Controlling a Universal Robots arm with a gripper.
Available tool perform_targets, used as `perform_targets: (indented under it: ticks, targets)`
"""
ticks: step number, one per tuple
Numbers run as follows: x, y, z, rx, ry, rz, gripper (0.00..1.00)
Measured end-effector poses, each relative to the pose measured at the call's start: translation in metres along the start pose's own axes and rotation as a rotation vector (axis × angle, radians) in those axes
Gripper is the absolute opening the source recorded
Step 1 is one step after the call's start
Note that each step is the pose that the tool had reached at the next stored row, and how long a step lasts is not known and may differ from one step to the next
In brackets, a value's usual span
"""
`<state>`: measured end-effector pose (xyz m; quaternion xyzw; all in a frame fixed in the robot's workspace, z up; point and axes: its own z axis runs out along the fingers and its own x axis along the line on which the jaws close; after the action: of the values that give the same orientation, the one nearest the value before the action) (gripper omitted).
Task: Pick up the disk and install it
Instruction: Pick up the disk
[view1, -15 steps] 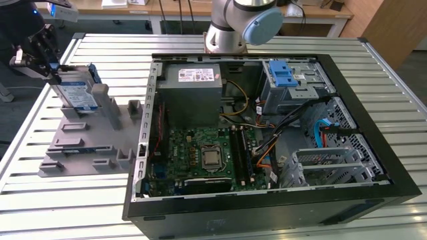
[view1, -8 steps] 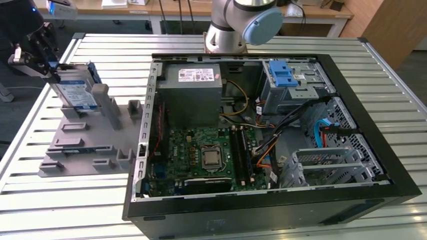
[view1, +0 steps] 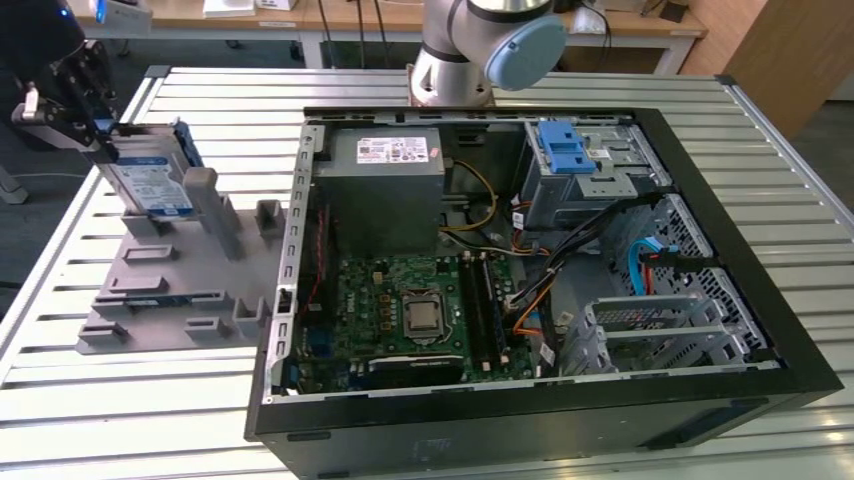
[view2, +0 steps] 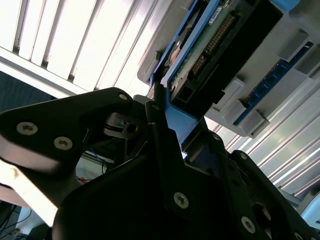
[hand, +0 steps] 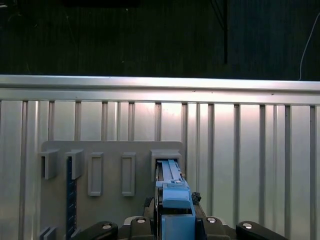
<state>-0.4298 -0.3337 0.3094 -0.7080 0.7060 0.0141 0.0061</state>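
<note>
Standing on its short edge, tilted, the flat silver rectangular disk (view1: 150, 185) with a white-and-blue label and blue plastic carrier frame sits in a slot of a grey plastic holder (view1: 174, 280). The holder lies on a slatted metal table (view1: 80, 400), at the exterior view's left of an open black computer case (view1: 534, 430). The arm's black gripper (view1: 100, 140) meets the disk's upper end. In both wrist views the gripper (hand: 172, 192) (view2: 167, 107) has the blue frame edge between its fingers (view2: 156, 117), set narrow and pressed against it on either side. The disk's (view2: 210, 45) green circuit board side shows beyond the fingertips.
</note>
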Motion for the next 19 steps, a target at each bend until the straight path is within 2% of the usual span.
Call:
perform_targets:
  ticks: [19]
  targets:
    - [-0.0006,0.0002,-0.0155,0.0000,0.0000,0.000,0.36]
